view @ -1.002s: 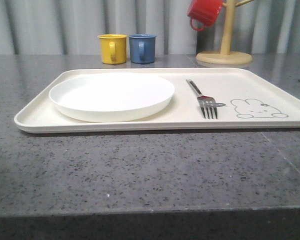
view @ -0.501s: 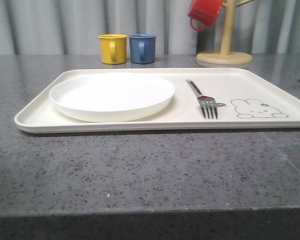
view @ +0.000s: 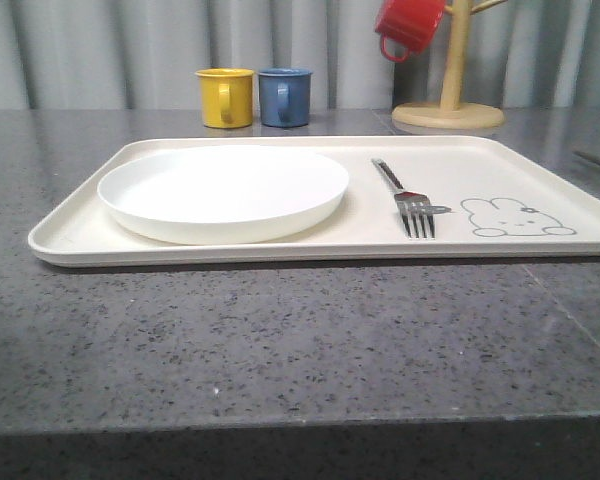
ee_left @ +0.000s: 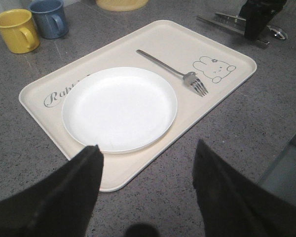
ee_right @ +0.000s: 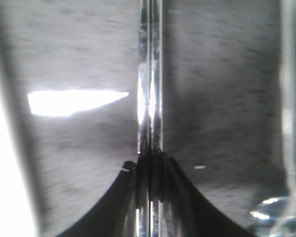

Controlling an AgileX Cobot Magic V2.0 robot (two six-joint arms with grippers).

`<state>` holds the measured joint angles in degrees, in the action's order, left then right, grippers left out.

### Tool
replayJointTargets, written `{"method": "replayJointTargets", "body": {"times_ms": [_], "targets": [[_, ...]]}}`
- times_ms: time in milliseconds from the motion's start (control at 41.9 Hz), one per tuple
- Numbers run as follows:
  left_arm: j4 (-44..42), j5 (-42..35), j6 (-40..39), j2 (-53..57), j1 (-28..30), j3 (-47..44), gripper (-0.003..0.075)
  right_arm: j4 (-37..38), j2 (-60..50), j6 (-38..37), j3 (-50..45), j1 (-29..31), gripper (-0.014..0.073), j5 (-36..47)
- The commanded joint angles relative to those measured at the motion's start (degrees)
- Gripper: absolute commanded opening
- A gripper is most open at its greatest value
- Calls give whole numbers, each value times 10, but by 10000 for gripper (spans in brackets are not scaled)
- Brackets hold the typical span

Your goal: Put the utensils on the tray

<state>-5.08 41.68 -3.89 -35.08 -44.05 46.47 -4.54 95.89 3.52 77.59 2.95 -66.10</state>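
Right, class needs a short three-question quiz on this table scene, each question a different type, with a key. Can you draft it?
1. True or false: the fork lies on the white plate.
2. Which mug hangs on the wooden stand? A yellow, B blue, C red.
3. Fill in: the right gripper is closed on the ____.

Key
1. False: the fork lies on the tray, beside the plate.
2. C, the red mug.
3. chopsticks
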Motion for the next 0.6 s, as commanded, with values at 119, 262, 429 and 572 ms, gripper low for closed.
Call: {"method": "replayJointTargets", "body": {"times_ms": [119,262,429,572], "targets": [[2,-45,-6,-2,-4,15,408,-74,-32,-2,65,-89,-13,-37],[2,-45,-6,-2,-4,15,408,-97,-15,-41,65,-128,-13,-22],[2,-45,-6,-2,-4,15,408,-105,11,-109,65,-153,-10,25],[2,-45,-6,-2,-4,15,408,-110,27,-137,65,-158,45,50]]}}
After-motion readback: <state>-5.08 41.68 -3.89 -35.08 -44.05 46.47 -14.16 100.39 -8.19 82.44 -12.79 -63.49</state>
